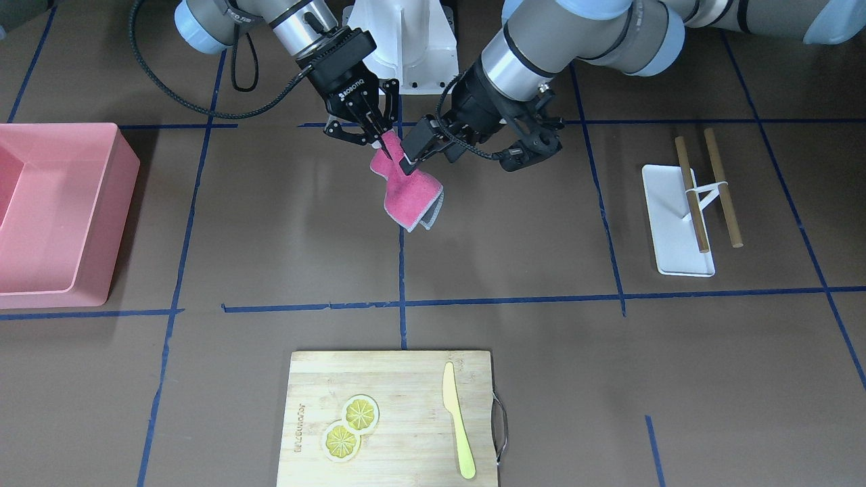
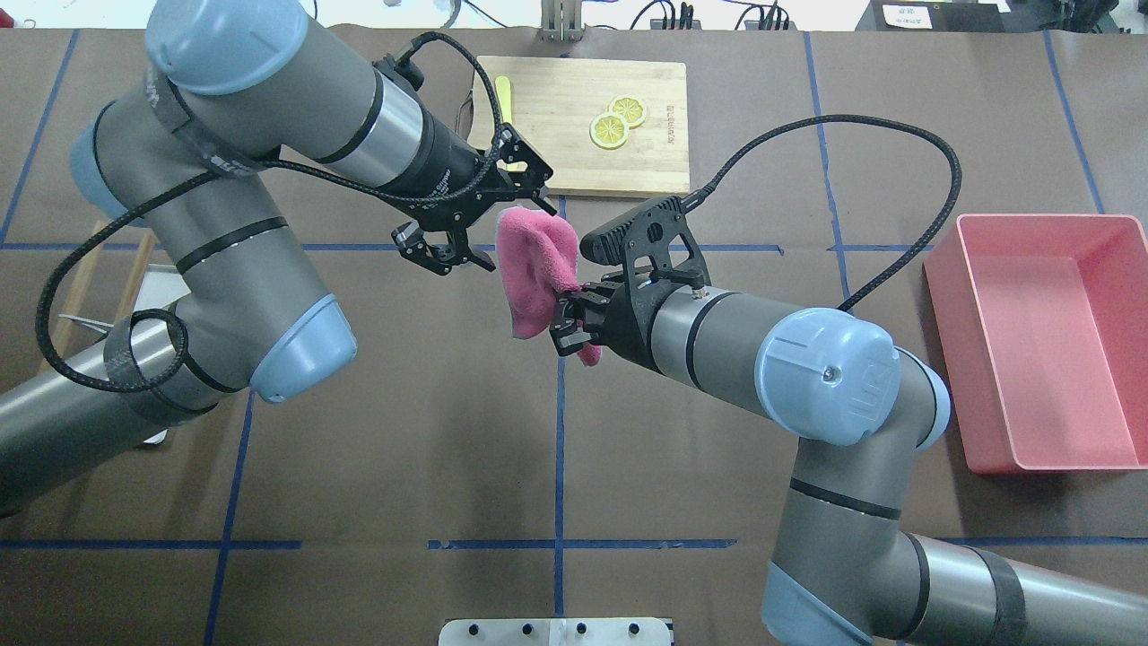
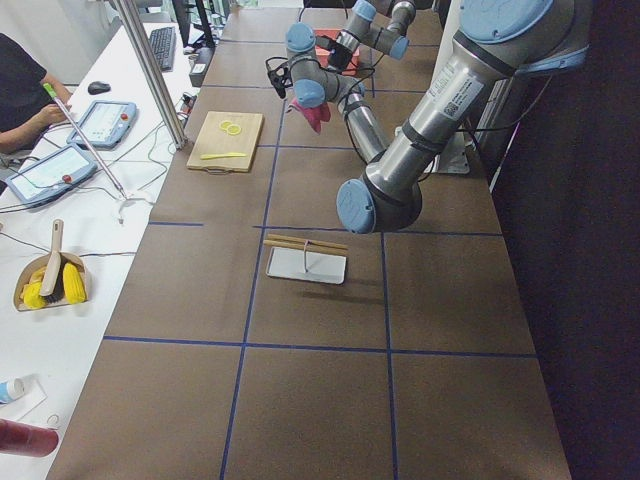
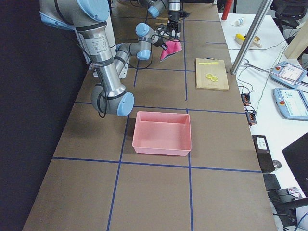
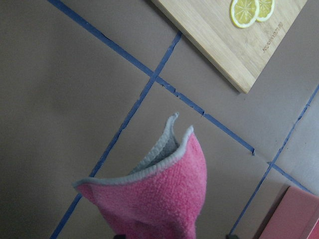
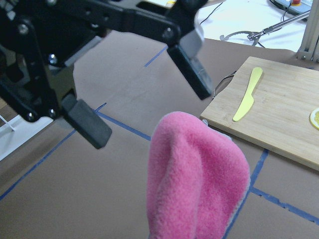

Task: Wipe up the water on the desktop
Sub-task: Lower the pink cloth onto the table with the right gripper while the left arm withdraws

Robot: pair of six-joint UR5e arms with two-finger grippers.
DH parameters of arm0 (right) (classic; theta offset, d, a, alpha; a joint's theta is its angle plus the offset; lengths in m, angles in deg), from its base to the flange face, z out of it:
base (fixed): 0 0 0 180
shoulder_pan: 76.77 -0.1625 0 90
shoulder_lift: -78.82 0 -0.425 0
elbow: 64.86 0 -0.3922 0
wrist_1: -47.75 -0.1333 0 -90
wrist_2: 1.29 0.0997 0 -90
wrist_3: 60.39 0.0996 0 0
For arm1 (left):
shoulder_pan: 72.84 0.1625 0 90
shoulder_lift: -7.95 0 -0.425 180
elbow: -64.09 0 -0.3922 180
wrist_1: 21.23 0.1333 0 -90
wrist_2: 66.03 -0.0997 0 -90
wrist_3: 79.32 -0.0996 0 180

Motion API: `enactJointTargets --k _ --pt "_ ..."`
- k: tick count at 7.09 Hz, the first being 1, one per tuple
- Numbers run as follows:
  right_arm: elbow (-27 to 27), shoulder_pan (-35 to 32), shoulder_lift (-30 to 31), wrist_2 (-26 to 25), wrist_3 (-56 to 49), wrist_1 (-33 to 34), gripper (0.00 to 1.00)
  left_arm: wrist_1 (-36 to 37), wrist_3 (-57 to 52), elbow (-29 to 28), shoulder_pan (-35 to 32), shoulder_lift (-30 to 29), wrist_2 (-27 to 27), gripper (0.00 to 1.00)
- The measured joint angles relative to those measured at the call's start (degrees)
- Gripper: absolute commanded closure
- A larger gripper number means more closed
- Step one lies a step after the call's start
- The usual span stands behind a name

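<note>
A pink cloth [image 1: 406, 193] with a grey backing hangs in the air above the dark-brown desktop [image 1: 270, 223], near the middle. My right gripper [image 1: 379, 138] is shut on its upper end; this also shows in the overhead view [image 2: 569, 327]. My left gripper [image 2: 516, 222] is open right beside the cloth [image 2: 538, 269], its fingers [image 6: 89, 124] spread wide and not touching it. The left wrist view shows the cloth [image 5: 154, 204] hanging over a blue tape crossing. I see no water on the desktop.
A pink bin [image 1: 54, 210] stands at the robot's right end. A bamboo cutting board [image 1: 392, 379] with two lemon slices [image 1: 348, 426] and a yellow knife [image 1: 459, 433] lies at the far edge. A white tray [image 1: 670, 223] with chopsticks is on the robot's left.
</note>
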Motion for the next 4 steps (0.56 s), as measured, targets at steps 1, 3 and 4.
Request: enactJointTargets --k 1,3,4 --pt "-2.93 -0.01 0.05 0.19 -0.02 6.16 1.0 2.1 -3.93 0.28 -2.25 0.59 0.78 0.0" --pt "-9.34 -0.48 -0.13 1.68 -0.21 21.07 1.0 11.56 -17.71 3.56 -6.98 2.81 2.89 0.0" --pt "-11.74 -1.77 -0.14 5.29 -0.31 28.04 1.0 15.33 -23.63 5.76 -8.73 4.48 3.23 0.0"
